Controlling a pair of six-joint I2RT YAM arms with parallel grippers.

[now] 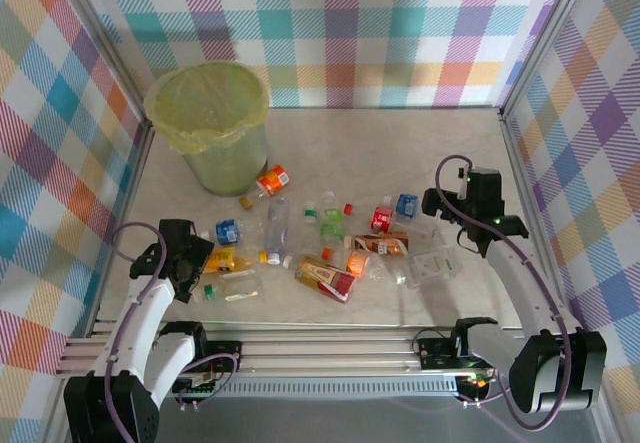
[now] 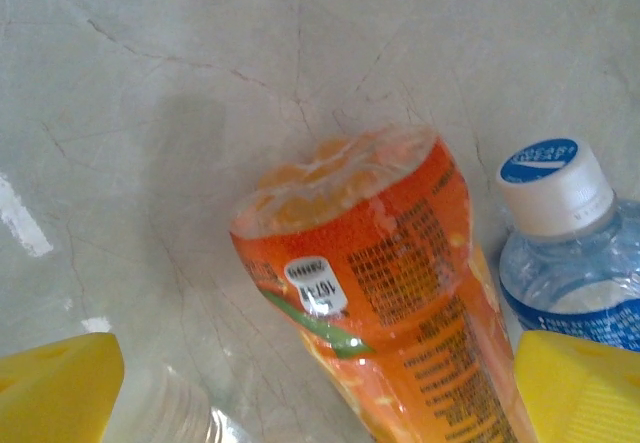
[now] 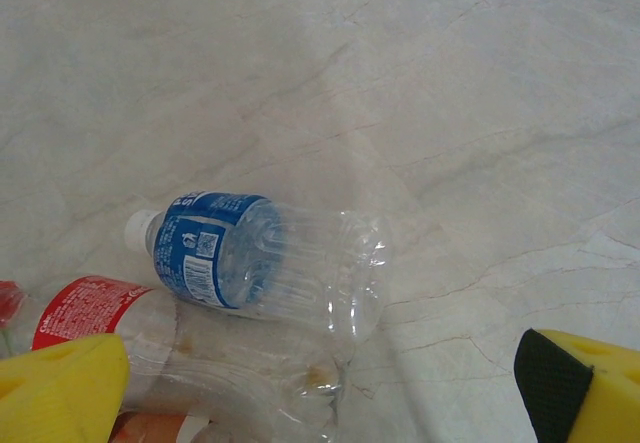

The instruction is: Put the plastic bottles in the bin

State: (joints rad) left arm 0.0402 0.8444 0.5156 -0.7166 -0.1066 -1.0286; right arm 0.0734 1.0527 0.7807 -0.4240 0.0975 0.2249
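Bin (image 1: 225,166): round, translucent, yellow-green liner, upright at far left of tabletop (image 1: 400,148). Plastic bottles (image 1: 325,278): clear, mostly crushed, orange, red, blue or green labels; lying on sides, scattered mid-tabletop. Orange-labelled one (image 1: 272,180) just beside bin. Blue-labelled, white-capped one (image 3: 265,263) uncrushed.

Small print on orange-label bottle (image 2: 385,293), blue cap (image 2: 553,178), blue-label bottle (image 3: 265,263): mostly illegible

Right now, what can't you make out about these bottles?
- Left wrist view: orange bottle runs off the bottom edge.
- Left wrist view: white-capped bottle cut by the right edge.
- Right wrist view: red-label bottle partly behind a yellow finger.
- Top view: print on plastic bottles too small.
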